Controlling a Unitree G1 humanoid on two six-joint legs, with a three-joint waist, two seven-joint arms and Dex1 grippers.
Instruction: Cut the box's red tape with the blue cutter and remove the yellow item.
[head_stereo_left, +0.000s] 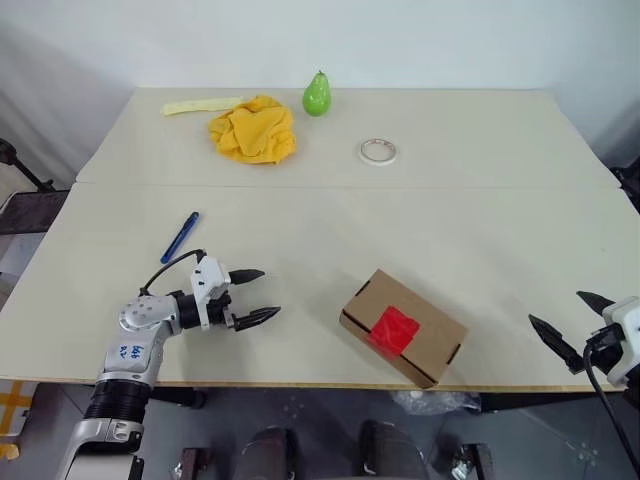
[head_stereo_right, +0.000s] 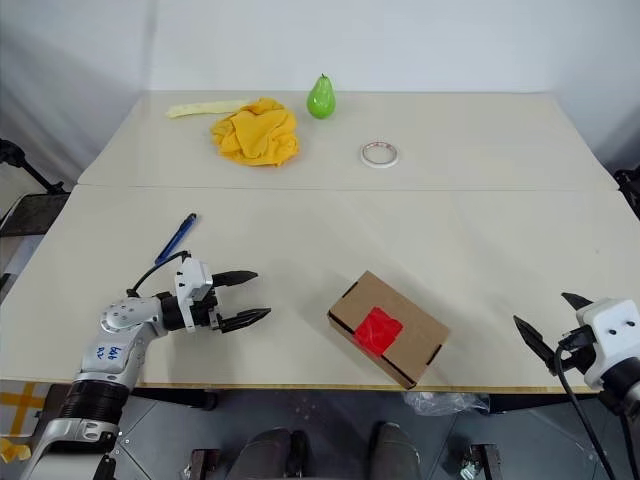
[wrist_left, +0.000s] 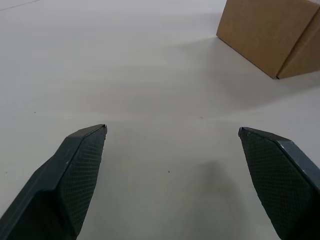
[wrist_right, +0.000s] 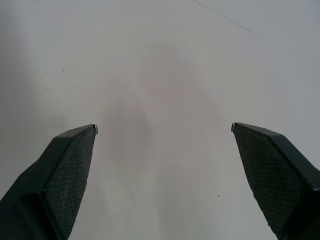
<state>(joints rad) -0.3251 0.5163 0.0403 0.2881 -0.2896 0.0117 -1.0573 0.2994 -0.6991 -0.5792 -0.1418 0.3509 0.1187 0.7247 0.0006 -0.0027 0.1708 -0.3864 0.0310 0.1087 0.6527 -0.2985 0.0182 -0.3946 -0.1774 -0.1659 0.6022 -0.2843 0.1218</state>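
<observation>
Red tape (head_stereo_left: 395, 329) unbroken on the box (head_stereo_left: 402, 326), blue cutter (head_stereo_left: 180, 237) lying untouched on the counter (head_stereo_left: 330, 225). Both sets of fingers wide apart and empty, so nothing's begun. Left gripper (head_stereo_left: 253, 296) needs to swing far-left to fetch it.

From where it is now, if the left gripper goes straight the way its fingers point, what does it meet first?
Probably the box. The left gripper is open, empty and aimed across bare table toward it; the left wrist view shows the box a little to one side, so it might just miss.

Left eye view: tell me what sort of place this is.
Probably a robot test room, not a home: a plain pale table against bare white walls, set with loose props, such as a taped cardboard box, a blue cutter, a tape roll and a green pear.
</observation>
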